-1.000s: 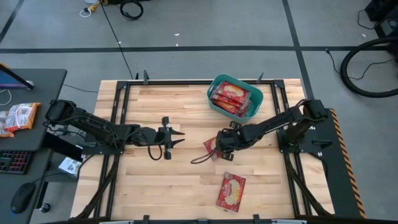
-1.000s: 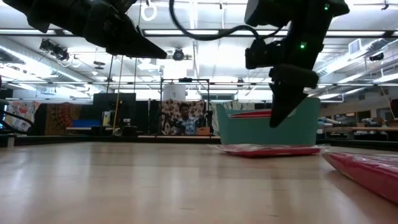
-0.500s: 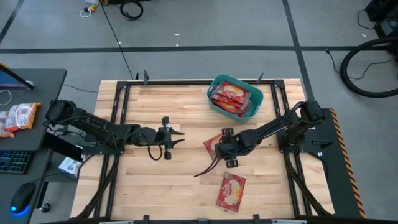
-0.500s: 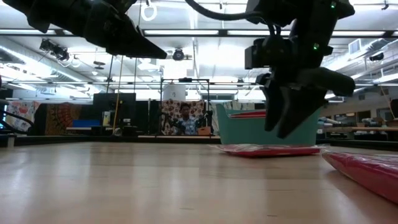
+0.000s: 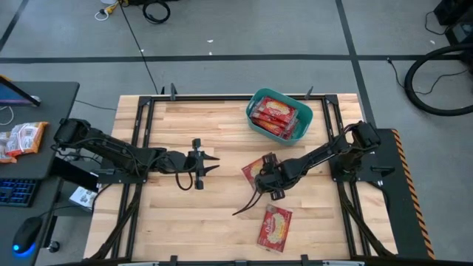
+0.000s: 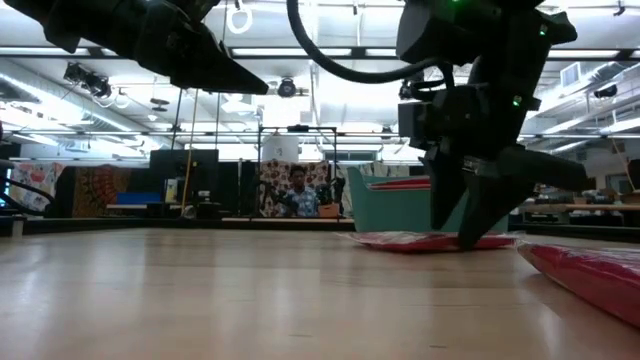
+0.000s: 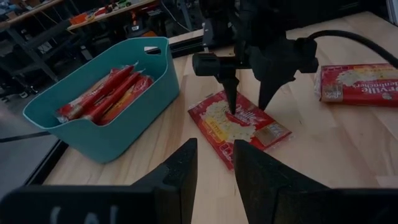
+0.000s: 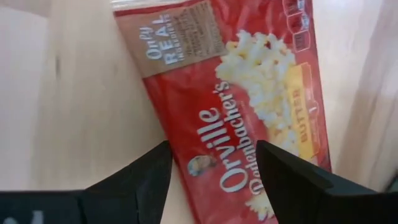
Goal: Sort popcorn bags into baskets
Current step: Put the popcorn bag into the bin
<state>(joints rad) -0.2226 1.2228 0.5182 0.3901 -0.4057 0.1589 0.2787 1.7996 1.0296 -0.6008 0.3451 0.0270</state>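
From above, the pale wood table (image 5: 199, 214) sits in a black frame on a grey floor crossed by dark tape lines, with a desk, keyboard and mouse off to the left. The teal tub (image 5: 280, 114) stands near the far edge with red popcorn bags (image 5: 275, 112) stacked inside. One loose popcorn bag (image 5: 255, 169) lies mid-table, and another bag (image 5: 274, 227) lies nearer the front edge. The right gripper (image 5: 273, 177) hangs over the mid-table bag with its fingers spread wide, holding nothing — a second ago it sat a little farther back with fingers much closer together. The left gripper (image 5: 208, 165) waits over bare wood, left of centre, where it was before, fingers partly apart and empty.

At table height the room opens out — long ceiling lights, shelving, a person seated far back. The right gripper (image 6: 478, 205) stands in front of the tub (image 6: 385, 208), fingertips down at the flat red bag (image 6: 430, 242); it was higher half a second ago.

The left wrist camera looks past its own dark fingers (image 7: 171, 180) at the tub (image 7: 112, 127), and at the right gripper (image 7: 245, 102) poised with one fingertip on the bag (image 7: 236, 127), the other just above it.

The right wrist camera shows the bag (image 8: 249, 93) label up on the wood, framed by two widely parted fingers (image 8: 143, 174).
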